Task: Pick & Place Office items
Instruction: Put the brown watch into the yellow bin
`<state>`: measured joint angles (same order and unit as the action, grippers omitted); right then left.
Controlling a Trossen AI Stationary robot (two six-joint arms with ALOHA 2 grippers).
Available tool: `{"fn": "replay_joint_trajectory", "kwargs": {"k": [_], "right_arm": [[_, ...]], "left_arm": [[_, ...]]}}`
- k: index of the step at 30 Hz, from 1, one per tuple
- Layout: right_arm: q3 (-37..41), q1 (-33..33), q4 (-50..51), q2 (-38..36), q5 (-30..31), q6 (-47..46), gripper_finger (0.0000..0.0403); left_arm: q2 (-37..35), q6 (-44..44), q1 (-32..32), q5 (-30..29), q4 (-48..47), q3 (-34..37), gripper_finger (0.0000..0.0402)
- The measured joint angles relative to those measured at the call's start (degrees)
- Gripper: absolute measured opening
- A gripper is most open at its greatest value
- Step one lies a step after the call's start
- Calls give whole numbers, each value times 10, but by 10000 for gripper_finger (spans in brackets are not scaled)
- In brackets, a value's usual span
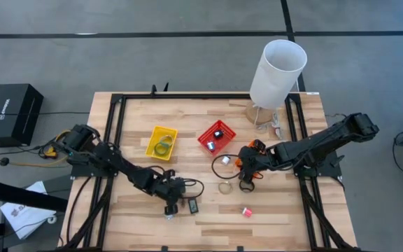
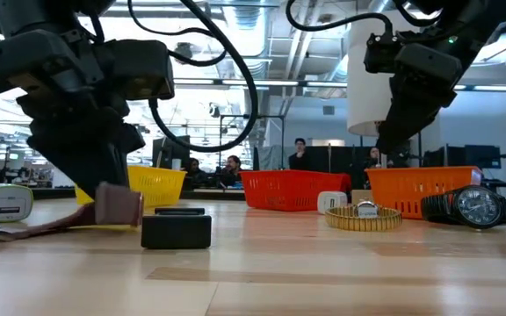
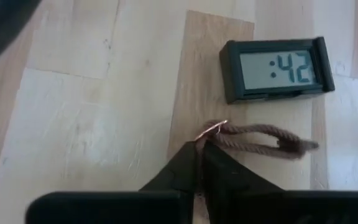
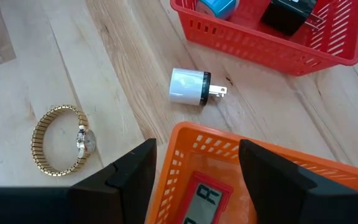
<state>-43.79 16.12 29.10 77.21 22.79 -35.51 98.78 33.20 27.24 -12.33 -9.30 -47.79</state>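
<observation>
My left gripper (image 1: pixel 170 208) is down at the table's near middle, shut on a brown braided cord (image 3: pixel 263 138) that lies beside a small black digital clock (image 3: pixel 277 67) showing ":42". My right gripper (image 1: pixel 247 180) hangs open above the orange basket (image 4: pixel 253 163), its fingers on either side of the basket's rim without touching it. A red-faced item (image 4: pixel 204 198) lies inside that basket. On the table lie a gold watch (image 4: pixel 61 140), a white plug adapter (image 4: pixel 191 86), a black watch (image 2: pixel 466 208) and a pink bit (image 1: pixel 246 211). My left gripper pinches the brown cord by one end (image 3: pixel 211 130), where a thin copper wire sticks out, between its two fingertips. The fingers come from above, pointing down. The rest of the cord lies slack on the table toward the clock.
The yellow basket (image 1: pixel 161 142) holds a green ring. The red basket (image 1: pixel 216 137) holds a blue and a black item. A tall white cylinder (image 1: pixel 277 72) stands at the far right. A white oval item (image 2: pixel 7 202) lies on the table, at the left in the low view. People sit in the room behind.
</observation>
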Motion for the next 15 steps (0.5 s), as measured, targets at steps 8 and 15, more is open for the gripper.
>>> {"fn": "replay_joint_trajectory", "kwargs": {"k": [8,15], "right_arm": [[0,0,-3,0,0,0,219],[0,0,-8,0,0,1,219]], "left_arm": [[-90,-47,-3,-79,4,0,4],[-229,-147,-25,-160,0,0,3]]}}
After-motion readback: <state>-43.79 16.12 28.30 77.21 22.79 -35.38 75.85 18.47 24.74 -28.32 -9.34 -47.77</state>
